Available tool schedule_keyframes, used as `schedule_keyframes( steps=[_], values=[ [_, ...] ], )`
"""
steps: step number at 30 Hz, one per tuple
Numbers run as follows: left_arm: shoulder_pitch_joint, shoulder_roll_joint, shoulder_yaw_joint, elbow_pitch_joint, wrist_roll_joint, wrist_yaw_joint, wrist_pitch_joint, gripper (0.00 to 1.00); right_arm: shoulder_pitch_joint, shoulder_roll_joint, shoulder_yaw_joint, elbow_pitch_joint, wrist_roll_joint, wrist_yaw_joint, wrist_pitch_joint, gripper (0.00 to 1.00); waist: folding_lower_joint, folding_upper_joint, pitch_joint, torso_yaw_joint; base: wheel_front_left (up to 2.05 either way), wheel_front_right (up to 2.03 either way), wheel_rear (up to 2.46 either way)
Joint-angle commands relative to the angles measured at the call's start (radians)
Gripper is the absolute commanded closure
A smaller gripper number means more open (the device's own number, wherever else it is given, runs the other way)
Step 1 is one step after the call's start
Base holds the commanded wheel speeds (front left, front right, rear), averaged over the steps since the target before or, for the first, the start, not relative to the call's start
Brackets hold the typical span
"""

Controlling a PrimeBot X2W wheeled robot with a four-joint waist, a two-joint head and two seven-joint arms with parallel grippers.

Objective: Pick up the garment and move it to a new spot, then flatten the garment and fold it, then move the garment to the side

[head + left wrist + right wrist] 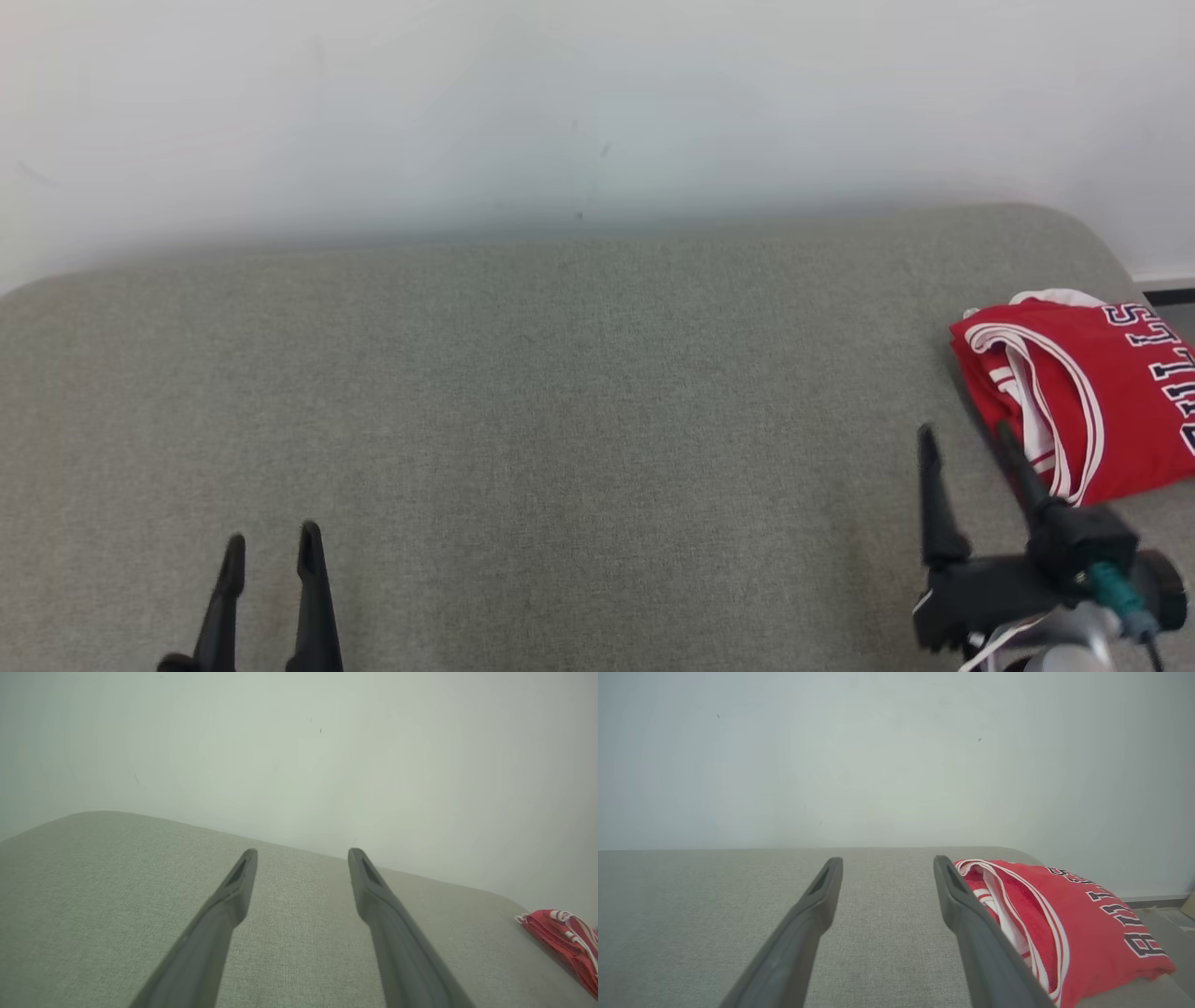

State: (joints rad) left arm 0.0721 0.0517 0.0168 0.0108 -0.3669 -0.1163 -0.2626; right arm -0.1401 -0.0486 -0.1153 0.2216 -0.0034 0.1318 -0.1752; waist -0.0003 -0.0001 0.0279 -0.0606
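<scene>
We saw a plain pale wall (597, 93) behind the desk (523, 401), marked with a few small dark specks (605, 149). The desk was covered in grey-green woven fabric, and its far corners were rounded. The light was soft and even, with a faint shadow along the back edge. Past the right corner, a dark baseboard (1172, 297) ran above grey floor (1164, 921).

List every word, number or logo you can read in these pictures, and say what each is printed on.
"BULLS": dark, white-edged letters across the folded red jersey, lying on the grey cushion; the head view cuts off its start.
No other text is readable.
</scene>
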Motion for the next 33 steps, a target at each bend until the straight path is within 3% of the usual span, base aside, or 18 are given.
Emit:
schedule_keyframes(
  steps=[1, 8, 33],
  values=[
    [0.019, -0.002, 0.003, 0.010, 0.025, 0.007, -0.003, 0.00, 0.035, -0.003, 0.033, -0.011, 0.010, -0.003, 0.013, 0.00, 0.0003, 0.0001, -0.023, 0.013, 0.00, 0.00, 0.00],
    [0.050, -0.002, 0.013, 0.026, 0.046, 0.028, -0.003, 0.00, 0.111, -0.002, 0.117, -0.052, 0.036, -0.003, 0.042, 0.00, 0.0003, 0.0001, -0.034, 0.027, 0.00, 0.00, 0.00],
    [0.057, -0.002, 0.005, 0.024, 0.036, 0.043, -0.003, 0.00, 0.114, -0.002, 0.123, -0.052, 0.069, -0.003, 0.052, 0.00, 0.0003, 0.0001, -0.031, 0.046, 0.00, 0.00, 0.00]
  ],
)
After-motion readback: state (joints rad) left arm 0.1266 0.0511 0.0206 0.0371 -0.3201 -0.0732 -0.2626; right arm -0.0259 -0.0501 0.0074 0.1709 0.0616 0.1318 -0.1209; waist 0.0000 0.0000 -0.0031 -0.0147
